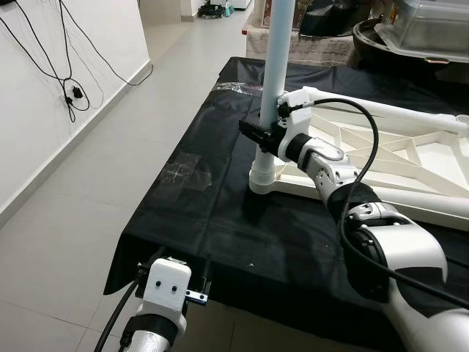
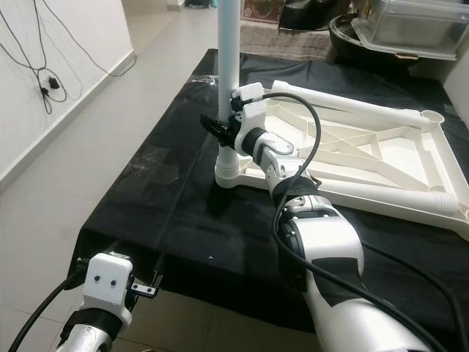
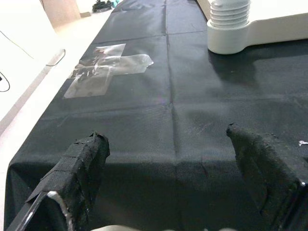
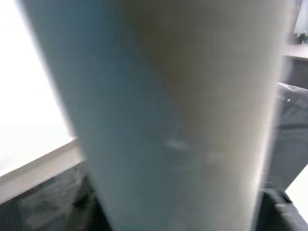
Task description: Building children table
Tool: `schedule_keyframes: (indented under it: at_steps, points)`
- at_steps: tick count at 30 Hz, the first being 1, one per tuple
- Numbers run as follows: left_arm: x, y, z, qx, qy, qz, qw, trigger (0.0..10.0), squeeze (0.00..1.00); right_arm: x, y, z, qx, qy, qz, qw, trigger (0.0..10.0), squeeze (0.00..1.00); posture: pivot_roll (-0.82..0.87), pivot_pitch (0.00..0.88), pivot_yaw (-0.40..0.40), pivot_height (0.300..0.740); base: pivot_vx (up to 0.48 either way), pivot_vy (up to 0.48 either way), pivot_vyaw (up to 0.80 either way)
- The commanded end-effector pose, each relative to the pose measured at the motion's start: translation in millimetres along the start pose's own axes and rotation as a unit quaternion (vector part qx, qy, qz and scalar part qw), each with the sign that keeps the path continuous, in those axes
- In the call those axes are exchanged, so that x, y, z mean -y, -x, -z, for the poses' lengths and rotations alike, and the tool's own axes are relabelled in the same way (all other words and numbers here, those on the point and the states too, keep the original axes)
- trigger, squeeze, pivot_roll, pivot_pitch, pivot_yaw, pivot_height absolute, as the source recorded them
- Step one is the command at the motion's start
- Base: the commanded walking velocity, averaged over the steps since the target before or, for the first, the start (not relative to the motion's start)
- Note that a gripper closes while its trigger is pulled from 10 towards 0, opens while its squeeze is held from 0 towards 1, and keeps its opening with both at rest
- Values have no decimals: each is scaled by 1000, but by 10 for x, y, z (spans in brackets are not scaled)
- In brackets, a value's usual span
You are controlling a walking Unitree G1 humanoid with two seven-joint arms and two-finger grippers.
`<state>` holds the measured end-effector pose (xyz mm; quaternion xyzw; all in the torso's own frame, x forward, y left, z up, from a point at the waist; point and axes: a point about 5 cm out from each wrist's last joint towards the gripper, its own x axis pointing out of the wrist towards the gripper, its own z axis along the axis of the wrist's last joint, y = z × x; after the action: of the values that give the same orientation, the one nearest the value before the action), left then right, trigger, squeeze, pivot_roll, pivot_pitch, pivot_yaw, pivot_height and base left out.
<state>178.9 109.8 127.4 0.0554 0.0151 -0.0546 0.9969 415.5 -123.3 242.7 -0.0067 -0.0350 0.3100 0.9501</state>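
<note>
Currently, right gripper [image 1: 258, 136] clamps one upright table leg [image 1: 275, 66] seated in the inverted tabletop [image 2: 381, 147] corner socket; left gripper [image 3: 178, 178] idles open; remaining legs apparently unfitted.

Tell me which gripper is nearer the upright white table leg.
Right. The right gripper is clamped on the table leg; the left gripper hangs off the black cloth's near edge.

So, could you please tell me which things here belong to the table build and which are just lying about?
For the job:
- white table leg, upright in its corner socket
- upturned white tabletop
- right gripper, clamped on the leg
- left gripper, open at the cloth's near edge

Just lying about:
- black cloth
- clear tape patch
- wall cables
- plastic tub
</note>
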Motion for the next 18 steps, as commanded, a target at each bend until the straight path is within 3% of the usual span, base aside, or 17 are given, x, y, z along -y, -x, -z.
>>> schedule_keyframes:
  at_steps: [1,6,13,15,16,17,18]
  points:
    - [10,15,-6,-3,-3,2,1000,10000,0,-72,-35,31,-5,-8,-21,1000,0,0,99,141,-10,740,0,0,0]
    - [4,5,2,-4,-4,1,1000,10000,0,-129,-36,119,-9,-17,-37,999,0,0,98,137,-10,740,0,0,0]
    - [2,-5,8,-3,-4,1,1000,10000,0,-134,-20,216,-2,-23,-7,1000,0,0,89,130,-7,740,0,0,0]
    - [-6,-25,15,-2,-5,2,1000,10000,0,-30,61,335,8,8,112,994,0,0,80,115,-4,740,0,0,0]
    - [-10,-32,19,-2,-6,2,1000,10000,0,40,132,399,9,23,187,982,0,0,77,112,-3,740,0,0,0]
    - [-10,-32,19,-2,-6,2,1000,10000,0,40,132,399,9,23,187,982,0,0,77,112,-3,740,0,0,0]
    - [-13,-36,22,-2,-6,3,1000,10000,0,84,183,437,9,31,234,972,0,0,77,112,-3,740,0,0,0]
